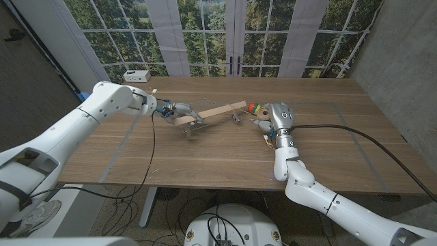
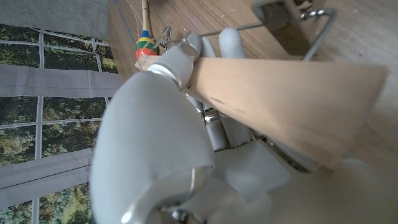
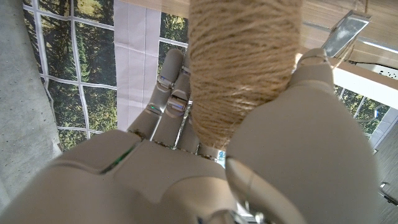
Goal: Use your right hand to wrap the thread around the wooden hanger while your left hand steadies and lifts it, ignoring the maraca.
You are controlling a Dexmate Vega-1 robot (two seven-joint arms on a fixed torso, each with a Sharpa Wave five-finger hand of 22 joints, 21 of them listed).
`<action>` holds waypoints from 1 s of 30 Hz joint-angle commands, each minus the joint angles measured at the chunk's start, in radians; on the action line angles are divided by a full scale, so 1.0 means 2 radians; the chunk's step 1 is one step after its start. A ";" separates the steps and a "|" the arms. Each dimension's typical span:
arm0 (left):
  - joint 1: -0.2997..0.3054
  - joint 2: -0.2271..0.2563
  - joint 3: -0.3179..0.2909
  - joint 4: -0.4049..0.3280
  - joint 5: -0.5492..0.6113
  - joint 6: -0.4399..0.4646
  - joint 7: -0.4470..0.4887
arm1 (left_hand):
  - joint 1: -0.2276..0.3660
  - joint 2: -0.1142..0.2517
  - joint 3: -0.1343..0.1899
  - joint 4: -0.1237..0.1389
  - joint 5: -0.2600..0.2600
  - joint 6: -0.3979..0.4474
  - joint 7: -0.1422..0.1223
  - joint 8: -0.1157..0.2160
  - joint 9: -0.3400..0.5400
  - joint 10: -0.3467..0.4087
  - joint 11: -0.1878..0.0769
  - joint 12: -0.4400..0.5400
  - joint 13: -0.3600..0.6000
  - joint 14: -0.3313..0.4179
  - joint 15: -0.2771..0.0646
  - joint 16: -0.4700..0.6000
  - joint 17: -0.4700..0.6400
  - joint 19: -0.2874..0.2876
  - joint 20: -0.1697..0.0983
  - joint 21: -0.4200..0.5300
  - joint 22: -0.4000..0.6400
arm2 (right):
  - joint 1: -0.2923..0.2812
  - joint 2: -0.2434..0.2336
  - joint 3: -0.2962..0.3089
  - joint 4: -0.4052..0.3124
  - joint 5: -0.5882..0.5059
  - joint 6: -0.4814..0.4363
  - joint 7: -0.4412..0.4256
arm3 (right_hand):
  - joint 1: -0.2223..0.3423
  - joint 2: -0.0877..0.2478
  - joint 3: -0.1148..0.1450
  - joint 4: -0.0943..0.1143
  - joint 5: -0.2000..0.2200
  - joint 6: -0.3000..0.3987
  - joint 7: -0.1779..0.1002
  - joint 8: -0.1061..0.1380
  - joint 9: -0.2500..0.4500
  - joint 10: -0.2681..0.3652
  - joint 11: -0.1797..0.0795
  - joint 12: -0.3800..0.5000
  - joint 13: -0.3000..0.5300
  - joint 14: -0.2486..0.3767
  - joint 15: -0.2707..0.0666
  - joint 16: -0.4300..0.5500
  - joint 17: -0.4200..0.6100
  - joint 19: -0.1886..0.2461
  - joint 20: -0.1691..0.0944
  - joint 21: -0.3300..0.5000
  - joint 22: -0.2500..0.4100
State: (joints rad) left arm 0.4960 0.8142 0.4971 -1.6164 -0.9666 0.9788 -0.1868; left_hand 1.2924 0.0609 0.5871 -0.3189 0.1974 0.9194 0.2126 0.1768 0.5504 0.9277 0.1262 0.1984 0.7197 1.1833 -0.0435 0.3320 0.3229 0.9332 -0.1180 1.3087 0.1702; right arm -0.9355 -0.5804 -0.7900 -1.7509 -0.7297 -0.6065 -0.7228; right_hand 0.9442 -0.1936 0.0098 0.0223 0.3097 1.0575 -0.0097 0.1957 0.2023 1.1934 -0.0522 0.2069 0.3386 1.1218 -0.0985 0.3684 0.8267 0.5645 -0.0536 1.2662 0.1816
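Thread (image 3: 241,59), a ball of tan twine, sits gripped in the right hand (image 3: 205,162), with the fingers (image 3: 169,93) curled behind it and the thumb pressed against its near side; the ball's top is cut off by the edge of the right wrist view. From the head view the right hand (image 1: 268,124) is at mid-bench beside the hanger's right end, and the ball itself is mostly hidden behind that hand.

The wooden hanger (image 1: 212,113) lies slanted across the middle of the bench (image 1: 205,160), its right end higher in the picture. The left hand (image 1: 172,113) grips its left end; in the left wrist view the flat wooden bar (image 2: 286,102) runs across the palm with fingers (image 2: 186,53) wrapped over it, and the metal clip bar (image 2: 311,22) is partly cut off. Whether the hanger is lifted off the bench or touching it is hard to tell.

A maraca (image 1: 251,108) with coloured stripes lies just behind the hanger's right end, just left of the right hand. A white box (image 1: 136,76) sits at the bench's far left corner.
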 commanded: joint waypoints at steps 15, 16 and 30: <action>-0.033 0.041 0.056 -0.041 0.066 0.005 -0.028 | -0.111 -0.004 0.037 0.110 -0.006 -0.115 -0.036 -0.003 -0.046 -0.049 -0.032 -0.003 -0.056 0.006 -0.064 -0.042 -0.016 0.004 -0.027 -0.027 -0.003 | 0.017 -0.024 -0.008 -0.040 0.021 -0.030 0.147 | 0.186 0.178 -0.001 0.006 -0.003 0.031 -0.030 0.002 0.001 0.001 -0.002 0.000 0.000 0.054 -0.061 -0.002 0.002 -0.002 -0.067 0.001 -0.001; -0.038 0.043 0.063 -0.039 0.072 0.000 -0.043 | -0.116 -0.005 0.035 0.109 -0.006 -0.125 -0.041 -0.002 -0.049 -0.058 -0.035 -0.004 -0.058 -0.007 -0.061 -0.046 -0.016 -0.004 -0.020 -0.033 -0.003 | 0.019 -0.025 -0.010 -0.042 0.022 -0.032 0.154 | 0.186 0.178 -0.001 0.006 -0.003 0.030 -0.030 0.002 0.001 0.000 -0.002 -0.001 0.000 0.053 -0.061 -0.003 0.001 -0.003 -0.066 0.000 -0.001; -0.060 0.059 0.100 -0.069 0.140 -0.015 -0.089 | -0.157 0.004 -0.068 0.091 -0.013 -0.333 -0.051 0.001 -0.141 -0.314 0.010 -0.009 -0.109 -0.366 0.074 -0.065 0.017 -0.339 0.154 -0.159 0.004 | 0.020 -0.024 -0.007 -0.043 0.041 -0.045 0.172 | 0.188 0.179 0.000 0.009 -0.005 0.023 -0.030 0.001 0.002 -0.007 -0.001 -0.003 -0.002 0.042 -0.061 -0.011 -0.001 -0.008 -0.060 -0.006 -0.003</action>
State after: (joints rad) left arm 0.3994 0.9039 0.6538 -1.6995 -0.7848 0.9691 -0.3248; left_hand 0.9796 0.0514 0.4761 -0.1394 0.1730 0.3013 0.1196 0.1731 0.2910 0.3569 0.1389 0.1811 0.5224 0.5247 0.0740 0.1996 0.3502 0.3424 0.1533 1.0270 0.1748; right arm -0.8983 -0.6235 -0.8073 -1.8275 -0.6803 -0.6744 -0.4285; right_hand 0.9522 -0.2014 0.0079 0.0313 0.3007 1.0574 -0.0238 0.1960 0.2023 1.1852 -0.0552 0.2051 0.3339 1.1163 -0.1151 0.3486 0.8214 0.5498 -0.0498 1.2571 0.1765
